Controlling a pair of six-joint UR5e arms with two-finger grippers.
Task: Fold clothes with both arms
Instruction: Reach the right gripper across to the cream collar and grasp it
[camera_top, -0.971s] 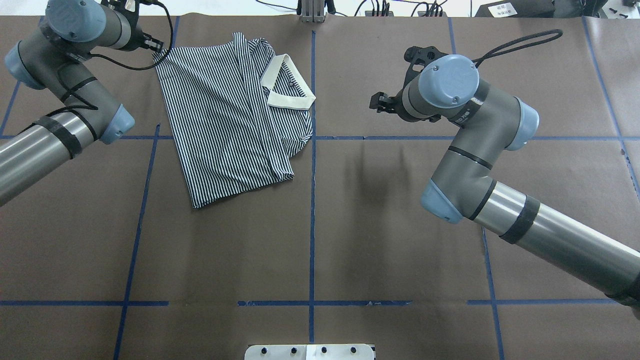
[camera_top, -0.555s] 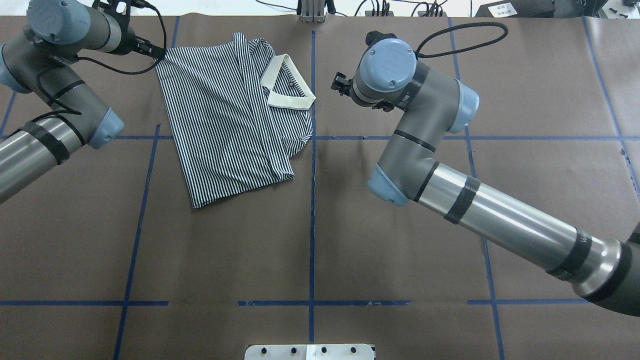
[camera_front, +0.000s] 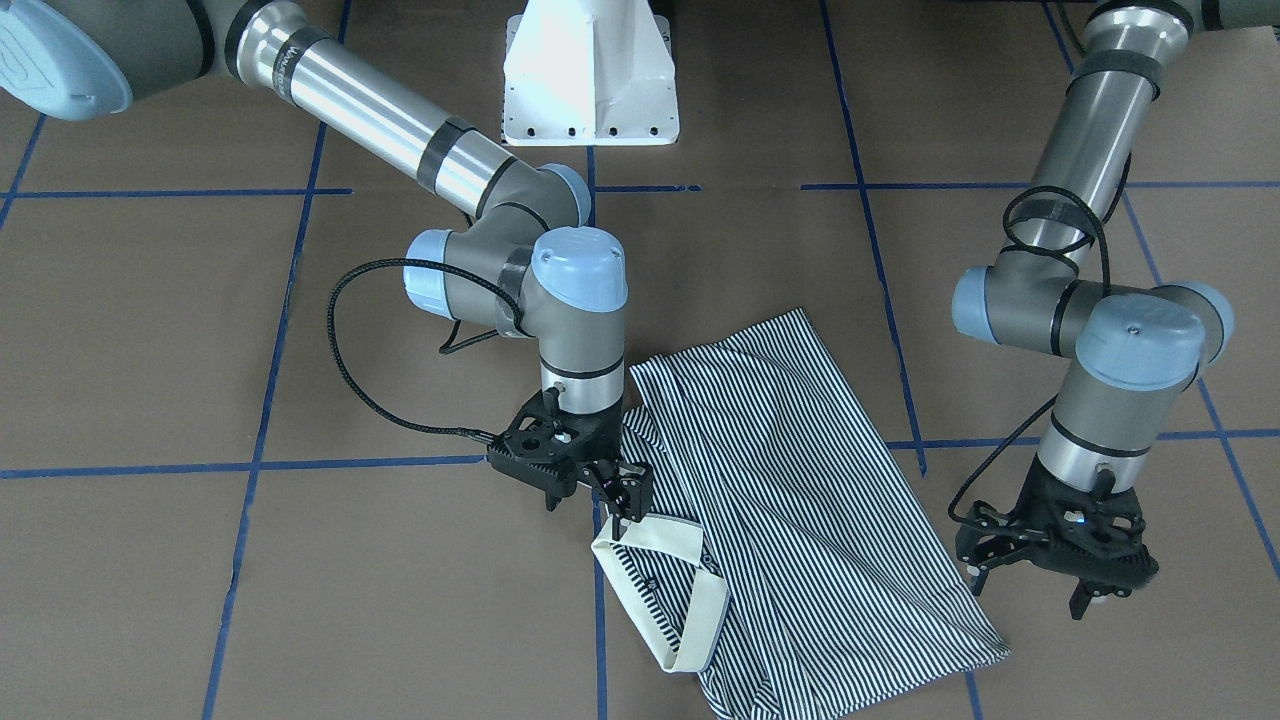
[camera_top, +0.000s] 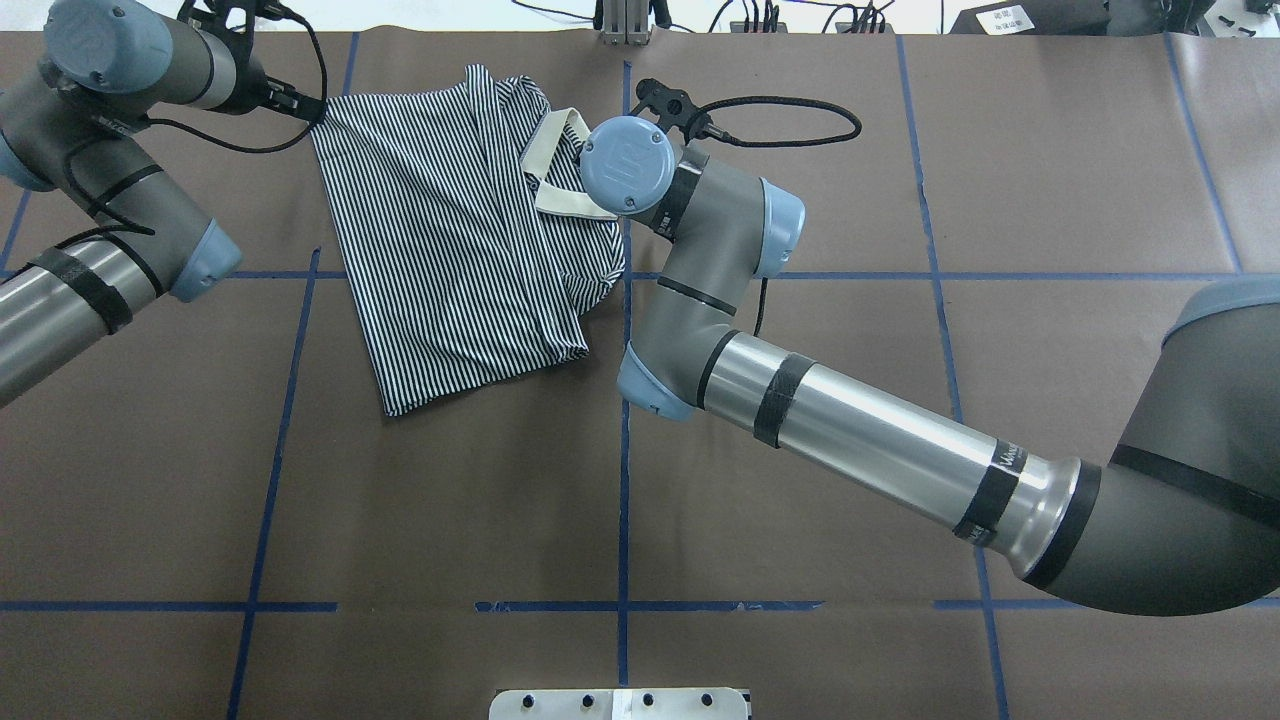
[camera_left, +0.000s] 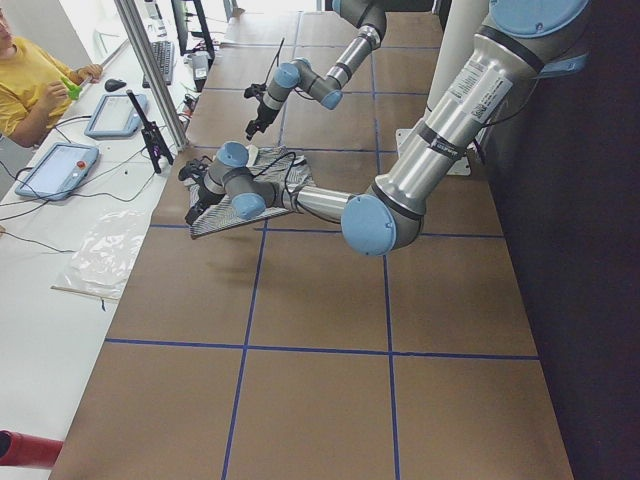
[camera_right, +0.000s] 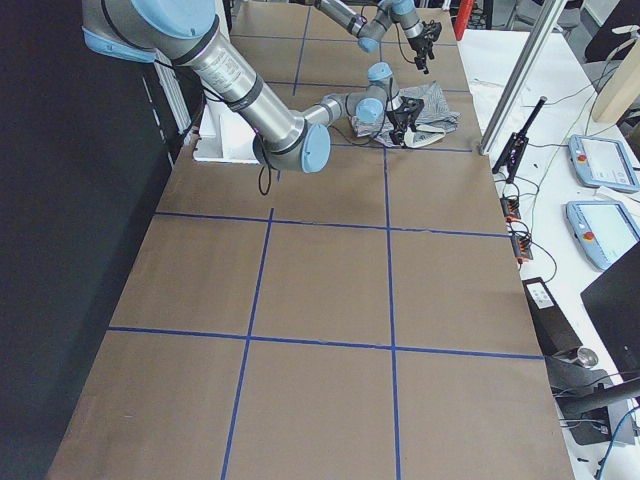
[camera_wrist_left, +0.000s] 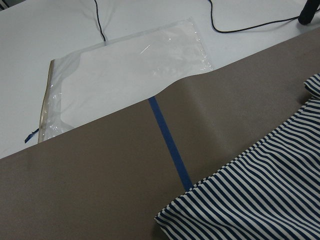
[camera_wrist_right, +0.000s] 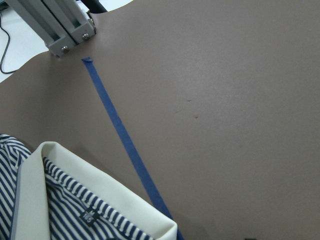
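My left gripper (camera_front: 1027, 592) hangs at the far-left corner of the navy-and-white striped short-sleeved polo shirt (camera_top: 440, 250). Its fingers are spread, with nothing between them, and they sit just beside the fabric edge without touching it. The left wrist view confirms this: it shows the striped corner low in frame and bare brown paper beyond it. The shirt lies partly folded on the brown paper-covered table with blue tape grid lines (camera_top: 800, 500). It sits left of the centre line, with its plain cream collar (camera_top: 550, 150) at the far right and one side edge toward my base. My right gripper (camera_front: 622, 510) is lowered over that collar with the fingertips at or just above the cream band. The fingers are parted and do not have hold of the cloth. I judge the step in hand to be the approach for a two-point pick at the far end, ahead of a fold toward my base. The next move calls for both grippers to pinch through all layers at their corners and then lift level and together. An uneven lift risks dragging the folded stack askew.
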